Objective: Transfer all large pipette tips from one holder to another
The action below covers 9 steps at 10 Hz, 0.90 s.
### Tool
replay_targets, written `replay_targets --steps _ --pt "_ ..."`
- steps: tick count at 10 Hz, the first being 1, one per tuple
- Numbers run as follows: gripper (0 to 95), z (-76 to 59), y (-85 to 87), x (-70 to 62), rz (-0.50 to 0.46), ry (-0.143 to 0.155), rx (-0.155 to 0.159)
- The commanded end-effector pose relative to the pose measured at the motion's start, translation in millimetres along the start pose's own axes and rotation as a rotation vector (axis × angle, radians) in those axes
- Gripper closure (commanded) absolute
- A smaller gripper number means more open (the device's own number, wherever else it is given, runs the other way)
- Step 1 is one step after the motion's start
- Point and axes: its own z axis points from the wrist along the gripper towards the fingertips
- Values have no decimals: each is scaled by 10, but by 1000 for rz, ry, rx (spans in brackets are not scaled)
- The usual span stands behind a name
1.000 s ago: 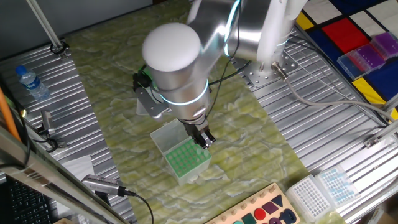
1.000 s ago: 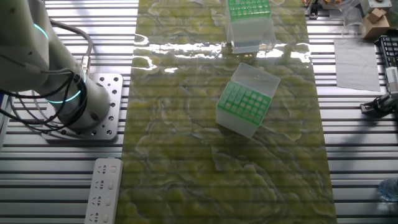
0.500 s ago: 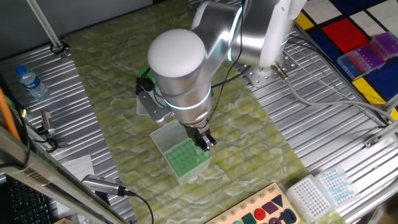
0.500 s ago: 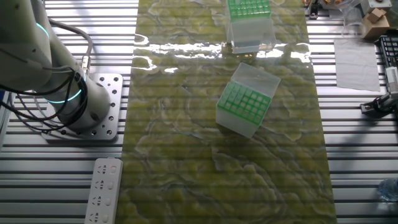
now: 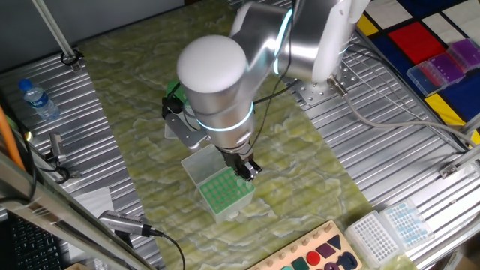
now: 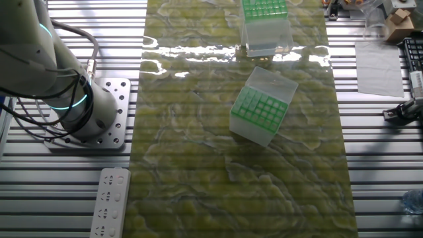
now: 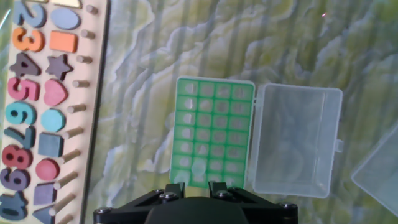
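Observation:
The green holder (image 5: 223, 191) lies on the mat with its clear lid (image 7: 295, 140) folded open beside it. It also shows in the hand view as a green grid (image 7: 211, 124) and in the other fixed view (image 6: 258, 111). My gripper (image 5: 246, 169) hangs above the holder's back right edge, fingers (image 7: 176, 186) a narrow gap apart. A pale blur sits over the grid between them; whether it is a large pipette tip I cannot tell. A second green holder (image 6: 264, 9) stands at the mat's far end behind a clear lid (image 6: 268, 36).
A wooden number and shape puzzle board (image 7: 43, 106) lies close to the holder's left in the hand view. A water bottle (image 5: 37, 99), white and blue tip racks (image 5: 386, 229), purple boxes (image 5: 442, 67) and a power strip (image 6: 109, 201) sit on the metal table around the mat.
The arm's big joint has shifted slightly right and to the front; the gripper stays over the green holder. The holders have not moved.

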Motion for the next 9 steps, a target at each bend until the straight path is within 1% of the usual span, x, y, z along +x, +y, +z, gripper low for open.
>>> replay_targets --steps 1,3,4,5,9 --pt "760 0 9 -14 34 -15 7" --pt "760 0 9 -14 45 -18 9" --pt "760 30 0 -30 52 -23 10" --pt "760 90 -10 -63 58 -34 12" --pt "760 255 13 -154 73 -58 20"
